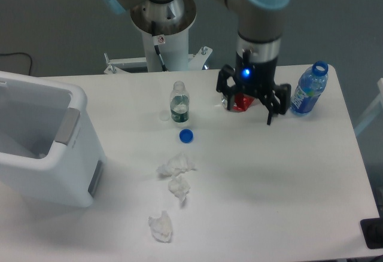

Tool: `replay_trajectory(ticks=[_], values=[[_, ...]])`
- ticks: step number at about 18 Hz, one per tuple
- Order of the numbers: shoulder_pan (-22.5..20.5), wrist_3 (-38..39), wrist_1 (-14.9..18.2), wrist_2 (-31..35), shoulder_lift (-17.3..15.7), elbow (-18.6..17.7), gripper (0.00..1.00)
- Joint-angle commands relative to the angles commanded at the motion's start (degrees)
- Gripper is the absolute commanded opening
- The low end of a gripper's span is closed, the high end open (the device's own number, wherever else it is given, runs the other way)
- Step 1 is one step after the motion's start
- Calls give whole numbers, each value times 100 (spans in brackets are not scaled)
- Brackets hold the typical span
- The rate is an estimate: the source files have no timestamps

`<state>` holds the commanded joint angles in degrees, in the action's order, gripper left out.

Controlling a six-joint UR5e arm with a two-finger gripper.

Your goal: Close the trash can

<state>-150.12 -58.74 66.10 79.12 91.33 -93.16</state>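
- The large white boxy plastic trash can sits at the left edge of the frame, mouth open, interior visible; grey latch tab on its right rim, grey panel lower on the right wall.
- The lid itself isn't clearly visible; it likely hangs off-frame to the left, so you can't tell exactly where to push.
- The black two-finger gripper is upper centre-right, well apart from the bin, fingers spread, holding nothing, hovering just over the crushed red drink can.
- Judged: closing hasn't started. You need to travel left across the whole table first.
- Stay high on the crossing: the small clear plastic bottle and the blue bottle cap lie along the way.
- The crumpled white tissues at lower centre are below your path; ignore them.
- The blue-tinted water bottle stands just right of the gripper; pull up, not sideways.
- Approach the bin from above and behind its far edge, then push the lid over slowly.
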Motion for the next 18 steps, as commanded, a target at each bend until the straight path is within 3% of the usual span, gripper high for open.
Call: replay_trajectory(ticks=[3, 4, 6, 9, 12, 18], values=[[53, 677, 52, -501, -500, -26, 66], [79, 836, 44, -598, -711, -131, 49], [167, 1048, 17, -626, -1124, -307, 30], [395, 1354, 0, -652, -1626, -422, 21], [606, 2294, 0, -687, -1969, -422, 8], [1177, 3008, -9, -1371, -2155, -343, 3]])
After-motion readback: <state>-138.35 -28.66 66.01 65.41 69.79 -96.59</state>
